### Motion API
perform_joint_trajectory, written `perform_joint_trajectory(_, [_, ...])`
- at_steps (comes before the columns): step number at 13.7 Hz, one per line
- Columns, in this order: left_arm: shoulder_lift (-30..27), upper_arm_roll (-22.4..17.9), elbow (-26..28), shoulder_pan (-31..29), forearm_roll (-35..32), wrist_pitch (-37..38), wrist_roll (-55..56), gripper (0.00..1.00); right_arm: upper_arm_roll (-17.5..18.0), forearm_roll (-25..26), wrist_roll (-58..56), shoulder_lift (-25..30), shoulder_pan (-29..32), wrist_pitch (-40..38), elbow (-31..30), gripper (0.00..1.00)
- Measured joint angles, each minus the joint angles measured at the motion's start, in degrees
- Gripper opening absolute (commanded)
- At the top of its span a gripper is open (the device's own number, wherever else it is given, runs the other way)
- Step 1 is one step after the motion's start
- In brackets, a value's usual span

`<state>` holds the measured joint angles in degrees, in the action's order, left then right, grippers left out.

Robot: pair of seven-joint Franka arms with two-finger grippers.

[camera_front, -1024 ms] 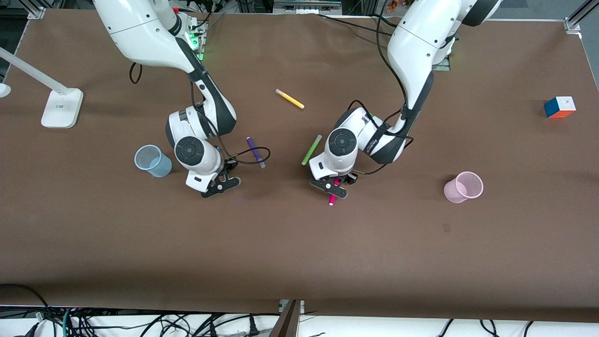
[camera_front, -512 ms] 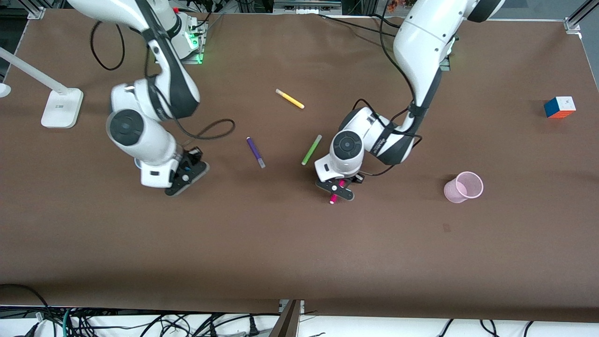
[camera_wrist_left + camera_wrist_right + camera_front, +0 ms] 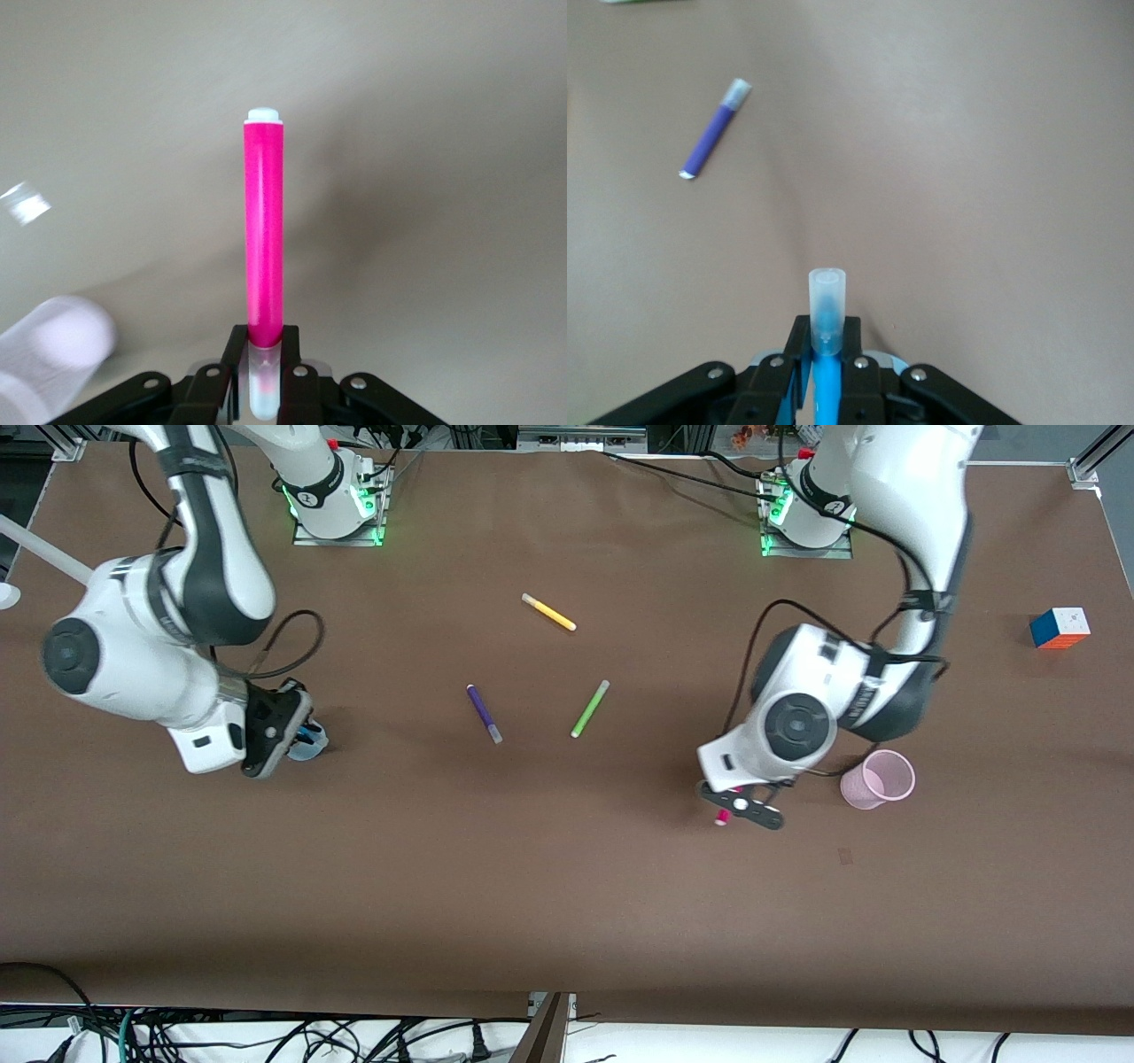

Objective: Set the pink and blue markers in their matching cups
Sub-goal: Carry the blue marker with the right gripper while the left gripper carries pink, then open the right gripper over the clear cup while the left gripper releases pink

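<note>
Left gripper (image 3: 742, 808), clamping the pink marker (image 3: 264, 237), is hanging beside the pink cup (image 3: 877, 779); right gripper (image 3: 276, 729) is gripping the blue marker (image 3: 826, 336) over the blue cup (image 3: 310, 741).

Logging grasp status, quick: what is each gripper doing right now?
Left gripper: closed on the pink marker, beside the pink cup.
Right gripper: closed on the blue marker, over the blue cup.

My left gripper (image 3: 742, 808) hangs at lower right of centre, fingers clamped, arm bent down from the top right. My right gripper (image 3: 270, 732) sits at mid-left, fingers likewise closed, elbow raised.
</note>
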<state>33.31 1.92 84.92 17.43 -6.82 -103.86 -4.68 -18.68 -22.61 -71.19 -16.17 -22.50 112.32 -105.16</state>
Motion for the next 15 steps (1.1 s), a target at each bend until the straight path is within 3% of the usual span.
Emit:
perform_joint_trajectory(5, [-0.36,-0.58,-2.73,-6.49,-12.99,14.01,-13.43,0.03,-7.20,-15.65,-28.52,-0.15,0.86,-2.81,-6.21,0.00])
perform_joint_trajectory(11, [0.69,-0.84,-2.30,-10.48,-30.64,16.50,-31.48,0.08,-7.83,-24.33,-49.66,-4.47,7.71,-8.66,-8.53,0.00])
perform_joint_trajectory(12, [1.32,-0.83,-1.80,-10.57,-31.62,16.54,-32.23,0.08,-7.83,-24.69,-50.49,-4.98,8.14,-9.27,-8.53,0.73])
perform_joint_trajectory(13, [1.92,-0.66,-0.90,-10.51,-31.88,16.62,-32.60,0.08,-7.83,-24.91,-50.61,-5.22,8.30,-9.55,-8.53,1.00])
perform_joint_trajectory(15, [2.69,-0.08,1.90,-10.20,-31.97,16.85,-32.67,0.09,-7.84,-25.29,-49.15,-5.20,8.45,-9.65,-8.30,1.00])
